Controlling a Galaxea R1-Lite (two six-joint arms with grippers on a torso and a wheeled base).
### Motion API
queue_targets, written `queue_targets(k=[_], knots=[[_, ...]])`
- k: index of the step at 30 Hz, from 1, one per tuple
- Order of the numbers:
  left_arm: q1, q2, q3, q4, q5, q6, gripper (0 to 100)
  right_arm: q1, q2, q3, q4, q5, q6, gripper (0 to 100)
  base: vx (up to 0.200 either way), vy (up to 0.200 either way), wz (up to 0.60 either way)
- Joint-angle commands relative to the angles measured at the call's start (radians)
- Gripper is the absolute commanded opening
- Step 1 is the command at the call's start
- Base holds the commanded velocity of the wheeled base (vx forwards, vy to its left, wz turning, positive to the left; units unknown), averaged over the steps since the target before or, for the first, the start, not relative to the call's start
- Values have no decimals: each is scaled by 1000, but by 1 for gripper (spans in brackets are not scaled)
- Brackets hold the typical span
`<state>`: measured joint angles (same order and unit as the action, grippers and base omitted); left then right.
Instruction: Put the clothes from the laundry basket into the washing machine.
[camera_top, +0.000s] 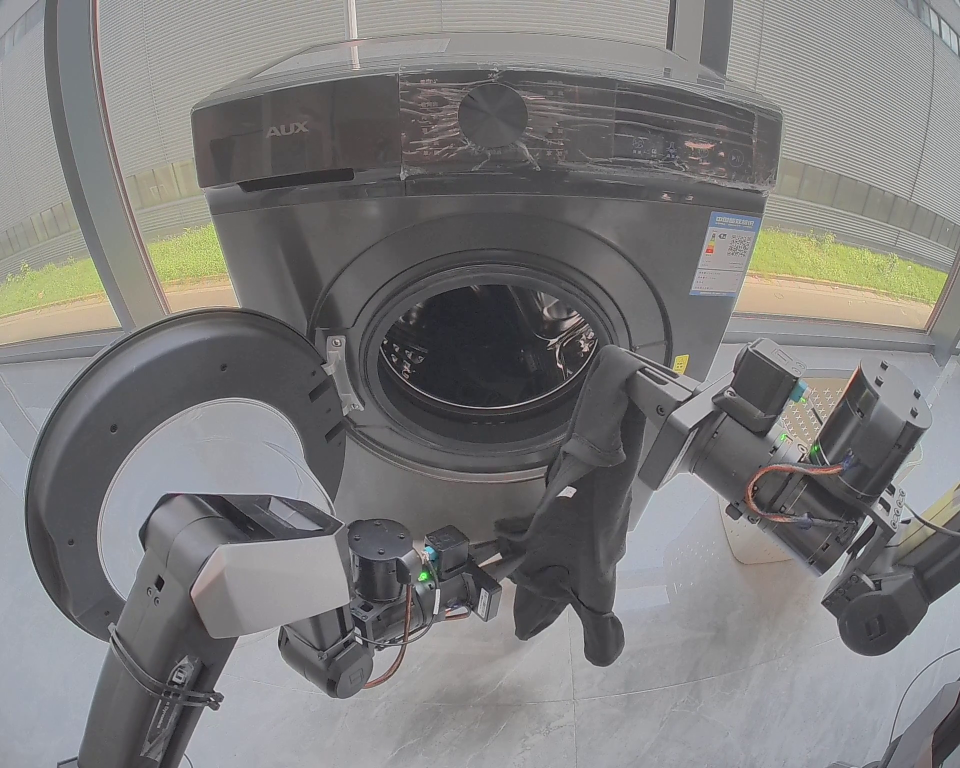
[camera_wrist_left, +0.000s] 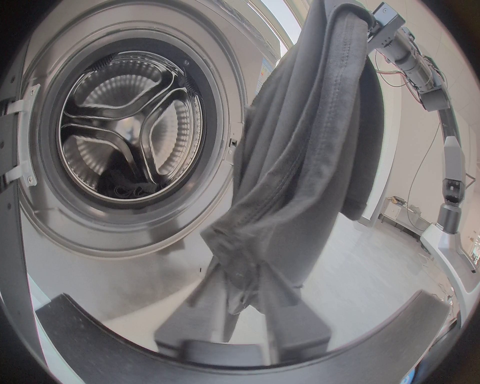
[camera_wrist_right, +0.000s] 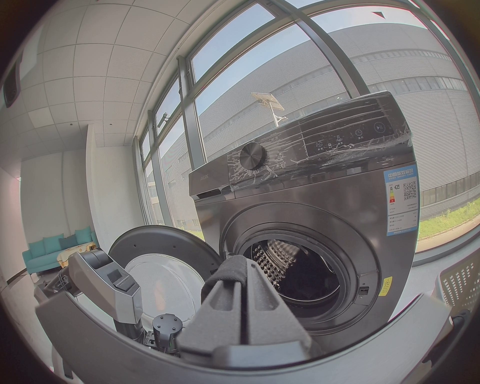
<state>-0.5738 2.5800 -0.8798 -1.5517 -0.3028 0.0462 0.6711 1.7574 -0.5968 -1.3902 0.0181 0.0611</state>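
Observation:
A dark grey garment (camera_top: 580, 520) hangs in front of the open washing machine (camera_top: 480, 220), just right of its drum opening (camera_top: 490, 345). My right gripper (camera_top: 625, 375) is shut on the garment's top end, level with the opening's right rim. My left gripper (camera_top: 505, 550) is shut on a lower fold, below the opening. In the left wrist view the cloth (camera_wrist_left: 300, 150) drapes down into my left gripper (camera_wrist_left: 245, 285), beside the drum (camera_wrist_left: 130, 130). In the right wrist view my right gripper (camera_wrist_right: 242, 267) pinches a dark fold (camera_wrist_right: 225, 272) before the drum (camera_wrist_right: 295, 270).
The round door (camera_top: 180, 440) stands swung open to the left, behind my left arm. A white perforated laundry basket (camera_top: 822, 402) sits on the floor to the right, mostly behind my right arm. Something dark lies low in the drum (camera_wrist_left: 125, 187).

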Motion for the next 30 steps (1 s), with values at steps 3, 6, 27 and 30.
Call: queue_targets(k=[3,6,27,30], knots=[[-6,-6,-24,-2,11,-3,0,-2,0,3,-1,-1,2,0,0,0,0],[-6,-27,-4,-2,11,-11,0,-10,0,5,-1,-1,2,0,0,0,0],[104,-827,630,1,13,-31,0,-116,-85,215,3,-23,31,0,0,0,0],[123,-933,699,2,13,-34,0,-117,-98,255,-3,-1,26,0,0,0,0]])
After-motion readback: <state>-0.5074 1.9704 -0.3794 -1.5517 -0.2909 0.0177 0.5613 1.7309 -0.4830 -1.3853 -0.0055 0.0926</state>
